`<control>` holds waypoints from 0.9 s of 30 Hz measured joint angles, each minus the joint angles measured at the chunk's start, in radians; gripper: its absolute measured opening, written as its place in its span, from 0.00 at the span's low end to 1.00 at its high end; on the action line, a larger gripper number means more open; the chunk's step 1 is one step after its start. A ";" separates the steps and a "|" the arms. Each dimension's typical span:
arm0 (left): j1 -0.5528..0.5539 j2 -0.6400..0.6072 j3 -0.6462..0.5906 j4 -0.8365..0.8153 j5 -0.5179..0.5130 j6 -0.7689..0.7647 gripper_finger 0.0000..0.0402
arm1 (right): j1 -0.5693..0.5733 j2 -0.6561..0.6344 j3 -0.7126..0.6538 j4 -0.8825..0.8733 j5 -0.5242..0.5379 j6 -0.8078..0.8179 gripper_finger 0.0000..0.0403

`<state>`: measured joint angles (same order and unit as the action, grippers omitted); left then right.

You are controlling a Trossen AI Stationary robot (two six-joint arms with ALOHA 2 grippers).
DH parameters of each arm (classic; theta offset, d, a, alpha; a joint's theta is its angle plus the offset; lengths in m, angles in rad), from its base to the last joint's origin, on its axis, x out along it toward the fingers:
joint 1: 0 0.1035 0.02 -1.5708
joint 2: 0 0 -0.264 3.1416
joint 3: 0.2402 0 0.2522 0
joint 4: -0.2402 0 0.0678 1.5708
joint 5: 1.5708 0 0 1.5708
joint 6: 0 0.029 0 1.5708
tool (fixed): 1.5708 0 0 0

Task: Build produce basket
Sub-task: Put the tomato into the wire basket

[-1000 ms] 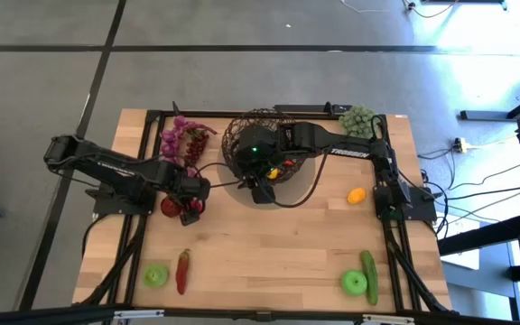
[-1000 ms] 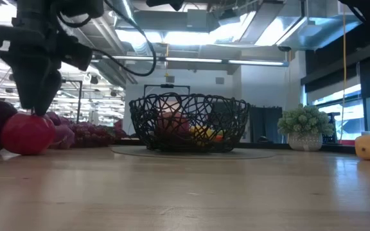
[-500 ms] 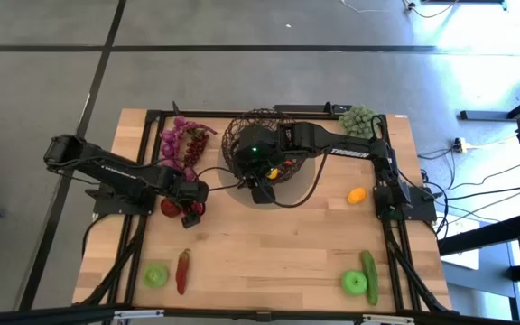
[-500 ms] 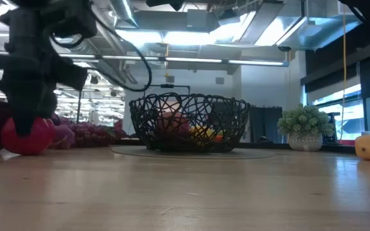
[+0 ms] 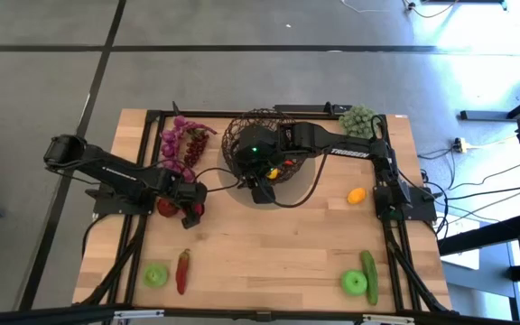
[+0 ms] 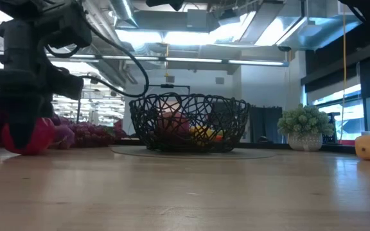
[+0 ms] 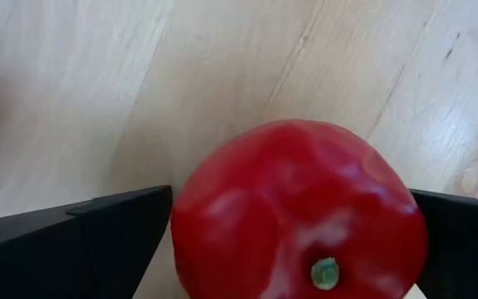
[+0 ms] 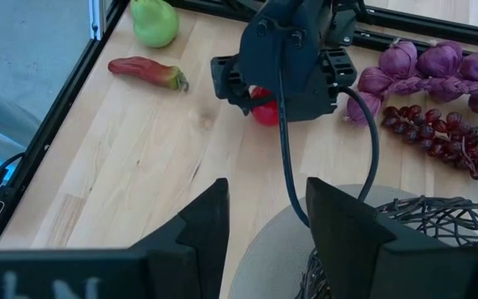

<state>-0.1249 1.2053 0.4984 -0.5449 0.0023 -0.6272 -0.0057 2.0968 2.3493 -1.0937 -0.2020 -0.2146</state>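
We see the left gripper (image 5: 189, 208) low over the worktop (image 5: 269, 253), its jaws apart on either side of a red apple (image 7: 299, 212); in the left wrist view the apple fills the gap between the two dark fingers (image 7: 73, 249), stem end showing, though we cannot tell whether the pads touch its skin. Compared with a second ago, the left arm has sunk and shifted slightly: in the low view the gripper then sat on top of the apple, and now it hangs in front of it, covering much of the fruit (image 6: 34, 136); the apple itself has not moved from the worktop.

The right gripper (image 5: 258, 188) has stayed at the near rim of the basket (image 5: 242, 135), jaws open, as the right wrist view shows; the basket stands at the far middle of the worktop with a red fruit and some yellow and orange pieces inside (image 6: 198, 133), unchanged.

The rest of the produce also lies as before: purple grapes (image 5: 181, 140) left of the basket; the red chilli (image 5: 182, 269) and a green pear (image 5: 156, 275) at the near left; the lemon (image 5: 357, 194) on the right; a green apple (image 5: 354, 283) touching a cucumber (image 5: 369, 271) at the near right.
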 joint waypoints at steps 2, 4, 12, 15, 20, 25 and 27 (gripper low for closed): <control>0.000 0.000 0.000 0.000 0.000 0.000 0.98 | 0.000 0.000 0.000 0.000 0.000 0.000 0.38; 0.000 0.000 0.000 0.000 0.000 -0.001 0.98 | 0.000 0.000 0.000 0.001 0.000 0.000 0.38; -0.003 0.000 0.000 -0.004 -0.016 -0.064 0.98 | 0.000 0.000 0.000 0.002 0.000 0.000 0.38; -0.003 0.000 0.000 -0.004 -0.019 -0.026 0.98 | 0.000 0.000 0.000 0.002 0.000 0.000 0.38; -0.002 0.000 0.000 -0.002 -0.020 -0.014 0.98 | 0.000 0.000 0.000 0.002 0.000 0.000 0.38; -0.002 0.000 0.000 0.002 -0.020 -0.018 0.98 | 0.000 0.000 0.000 0.002 0.000 0.000 0.38; -0.002 0.000 0.000 0.011 -0.020 -0.018 0.97 | 0.000 0.000 0.000 0.002 0.000 0.000 0.38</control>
<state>-0.1265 1.2053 0.4984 -0.5344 -0.0178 -0.6457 -0.0055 2.0968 2.3493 -1.0920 -0.2020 -0.2146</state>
